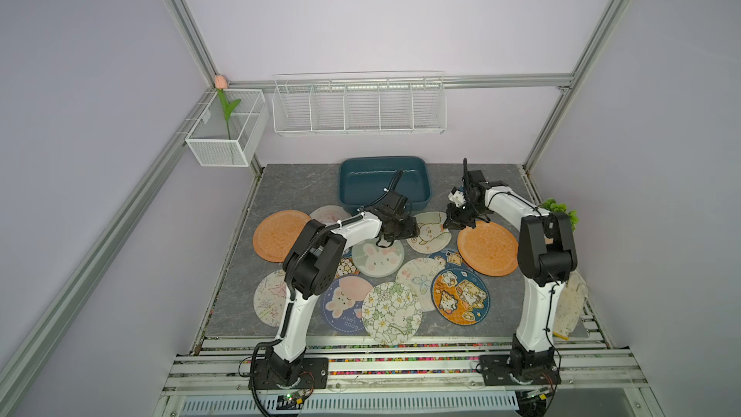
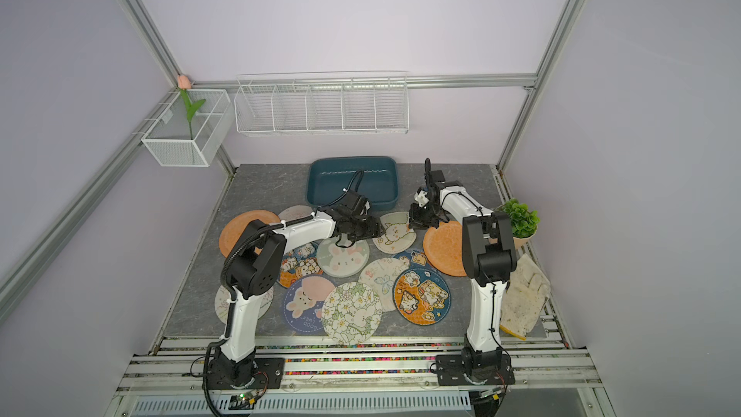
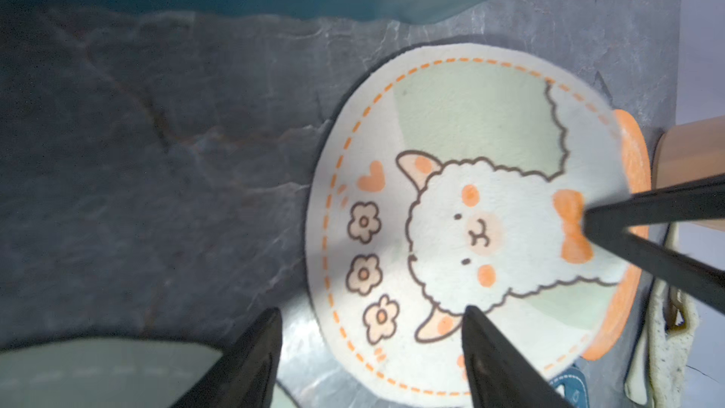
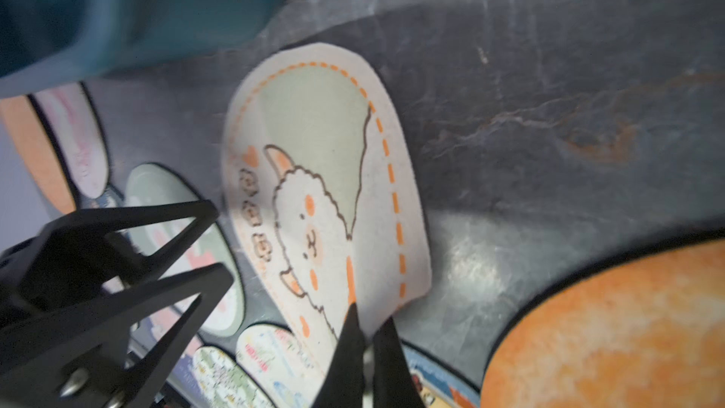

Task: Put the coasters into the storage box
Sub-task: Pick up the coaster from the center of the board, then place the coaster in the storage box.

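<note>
The cream alpaca-print coaster (image 1: 431,234) (image 2: 395,232) lies just in front of the teal storage box (image 1: 383,159) (image 2: 353,159). My right gripper (image 4: 370,313) (image 1: 445,226) is shut on this coaster's right edge, which curls up between the fingers. My left gripper (image 3: 372,310) (image 1: 416,230) stands open over the coaster's left edge, holding nothing. In the left wrist view the alpaca coaster (image 3: 470,209) partly overlaps an orange coaster (image 3: 633,158). Several more coasters lie spread over the table, among them two plain orange ones (image 1: 278,234) (image 1: 487,248). The box interior looks empty.
A white wire rack (image 1: 359,108) hangs on the back wall and a mesh basket with a tulip (image 1: 226,130) on the left wall. A potted plant (image 1: 561,210) and a pale cloth (image 1: 569,306) sit at the table's right edge. Overlapping printed coasters (image 1: 391,312) fill the table's front half.
</note>
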